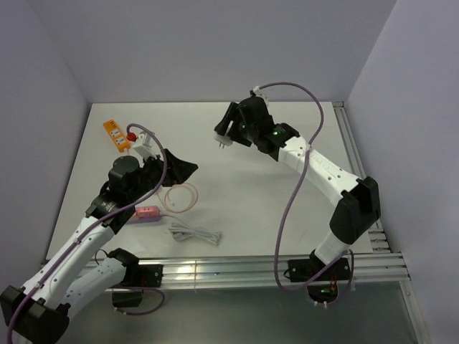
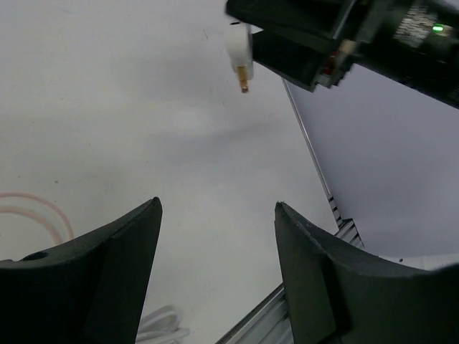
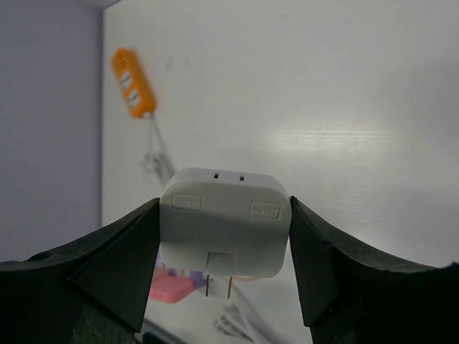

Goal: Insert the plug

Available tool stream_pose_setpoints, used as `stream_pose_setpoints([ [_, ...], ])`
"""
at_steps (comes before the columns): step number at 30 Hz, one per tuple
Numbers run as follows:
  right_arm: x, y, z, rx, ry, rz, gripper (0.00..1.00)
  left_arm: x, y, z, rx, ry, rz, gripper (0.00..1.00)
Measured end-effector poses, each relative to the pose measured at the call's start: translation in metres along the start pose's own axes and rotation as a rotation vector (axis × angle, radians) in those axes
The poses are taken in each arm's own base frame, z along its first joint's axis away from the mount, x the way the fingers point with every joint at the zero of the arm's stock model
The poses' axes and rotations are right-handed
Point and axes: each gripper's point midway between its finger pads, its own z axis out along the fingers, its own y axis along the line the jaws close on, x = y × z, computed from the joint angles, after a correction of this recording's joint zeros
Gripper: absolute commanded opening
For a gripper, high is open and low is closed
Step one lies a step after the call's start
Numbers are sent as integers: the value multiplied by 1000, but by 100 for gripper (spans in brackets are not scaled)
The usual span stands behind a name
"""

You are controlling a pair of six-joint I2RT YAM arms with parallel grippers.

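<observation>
White table (image 1: 237,193): pale walls stand at 9, 12 and 3 o'clock. Bare surface runs from the centre out toward 3 o'clock.
Metal rails (image 1: 251,269): these line the 6 o'clock edge and the 3 o'clock edge.
Right pincer (image 3: 224,215): it is held above the table toward 12 o'clock and clamped on a white adapter (image 2: 238,46). The adapter's prongs point down, with air under them.
Left pincer (image 2: 217,208): it is just 9 o'clock of the centre, fingers apart with nothing between them. Bare table lies between it and the adapter.
Orange power strip (image 1: 115,134): it lies flat at 10 o'clock, near the left wall and well apart from both pincers.
White cord (image 1: 195,233): it is bundled at 7 o'clock, near the front rail.
Pink cord (image 1: 179,195): it lies in loose loops just at 2 o'clock of the pink power strip, in front of the left pincer.
Pink power strip: it lies flat on the table at 8 o'clock, just beside the left arm, and neither pincer touches it.
</observation>
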Motion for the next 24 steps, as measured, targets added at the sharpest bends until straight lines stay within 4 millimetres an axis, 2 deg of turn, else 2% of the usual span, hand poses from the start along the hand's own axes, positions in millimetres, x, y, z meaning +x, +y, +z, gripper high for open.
stream_pose_setpoints([
  [2, 9, 30, -18, -87, 10, 0, 4, 4, 5, 6, 3, -6, -13, 70],
  [6, 36, 64, -37, -179, 48, -6, 4, -2, 3, 11, 27, -48, -15, 69],
  [11, 61, 79, -46, -204, 92, -26, 4, -17, -10, 11, 76, -113, -20, 69],
  [18, 72, 87, -50, -210, 93, -38, 4, -20, -11, 12, 82, -130, -47, 62],
  [24, 81, 95, -55, -223, 102, -44, 4, -21, -6, 14, 55, -143, -59, 52],
])
